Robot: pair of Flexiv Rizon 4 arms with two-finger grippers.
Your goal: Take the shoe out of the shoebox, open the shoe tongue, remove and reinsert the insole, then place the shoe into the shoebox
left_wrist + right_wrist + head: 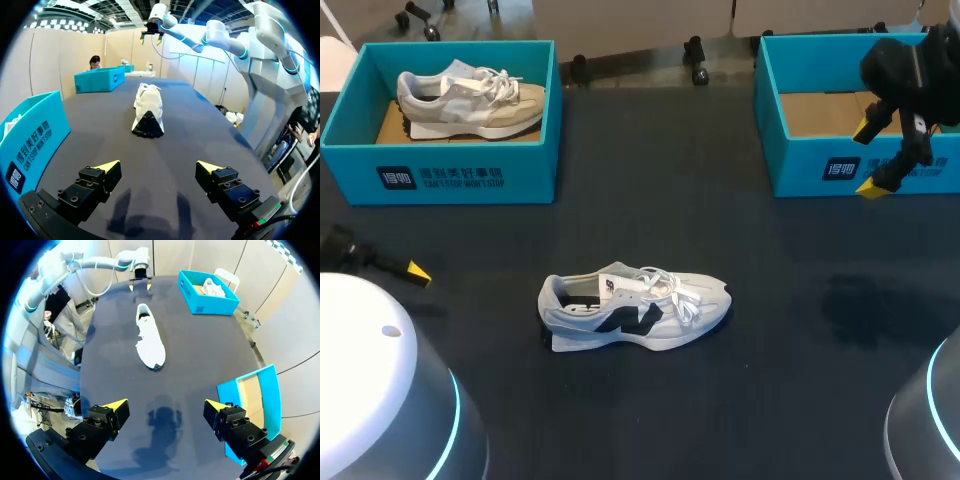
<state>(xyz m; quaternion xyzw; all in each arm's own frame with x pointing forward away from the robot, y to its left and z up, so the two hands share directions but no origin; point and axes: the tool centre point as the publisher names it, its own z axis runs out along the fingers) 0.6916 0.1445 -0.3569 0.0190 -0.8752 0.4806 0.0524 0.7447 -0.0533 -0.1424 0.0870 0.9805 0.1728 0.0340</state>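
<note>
A white and grey shoe (635,310) (147,110) with a dark side logo lies on its sole mid-table, heel toward my left arm, laces loose. It also shows ahead of the left gripper and ahead of the right gripper (150,337). The teal shoebox (840,165) at the back right shows only its bare cardboard floor. My right gripper (870,158) hangs open above that box's front wall, holding nothing (165,405). My left gripper (415,270) stands open and low at the table's left, well short of the shoe's heel (159,167).
A second teal box (450,175) at the back left holds another pale shoe (470,100); its wall (30,140) runs close beside the left gripper. Dark tabletop lies bare around the middle shoe.
</note>
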